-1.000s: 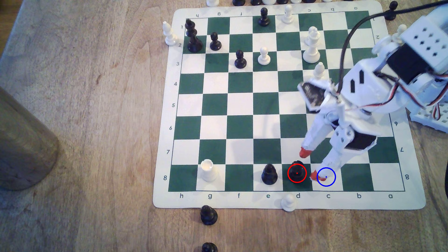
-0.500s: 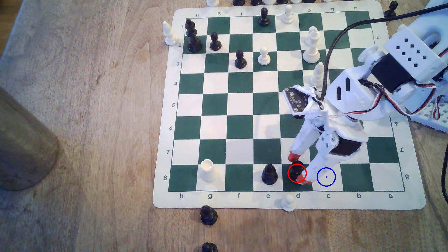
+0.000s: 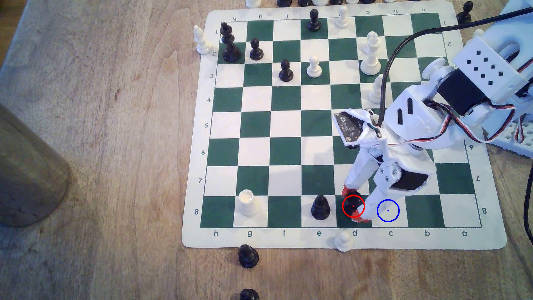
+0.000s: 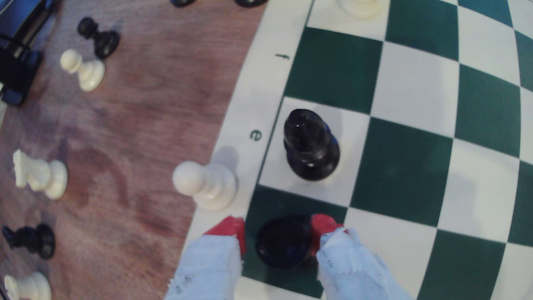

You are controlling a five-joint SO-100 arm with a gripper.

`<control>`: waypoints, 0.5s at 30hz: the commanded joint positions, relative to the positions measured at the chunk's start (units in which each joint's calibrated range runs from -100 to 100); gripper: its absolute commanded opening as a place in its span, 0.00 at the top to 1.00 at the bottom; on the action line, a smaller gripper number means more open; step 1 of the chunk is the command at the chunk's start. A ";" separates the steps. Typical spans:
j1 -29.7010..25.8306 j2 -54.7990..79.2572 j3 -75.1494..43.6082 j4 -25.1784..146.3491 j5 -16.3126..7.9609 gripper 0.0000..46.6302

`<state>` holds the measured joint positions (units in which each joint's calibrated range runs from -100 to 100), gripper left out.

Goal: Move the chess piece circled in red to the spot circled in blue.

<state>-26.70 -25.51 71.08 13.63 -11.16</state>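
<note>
On a worn wooden table lies a green-and-cream chess mat (image 3: 202, 173). We see the short glossy black flat-topped chess piece (image 4: 284, 241) standing on its red-ringed green square, between our red-tipped gripper (image 4: 278, 235) fingers; one touches, the other stands just off. The blue-ringed cream spot (image 3: 388, 210) adjoins, toward the exterior view's right.

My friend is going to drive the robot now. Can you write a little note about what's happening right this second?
Gripper: open, red fingertips on either side of the chess piece; one looks like it touches, the other shows a small gap.
Chess piece: upright on its red-ringed green square, next to a black piece with a rounded top.
The spot: bare cream square, on the exterior view's right of the piece.
Done: gripper lined up.
Left: close, lift, set down on the spot.
</note>
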 commanded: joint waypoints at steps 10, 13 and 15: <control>-0.72 -0.12 -5.17 0.95 0.24 0.98; -0.72 -0.97 -5.62 1.69 0.24 0.99; -0.33 -3.26 -7.16 3.90 0.00 0.99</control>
<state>-26.99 -24.84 70.00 15.14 -11.16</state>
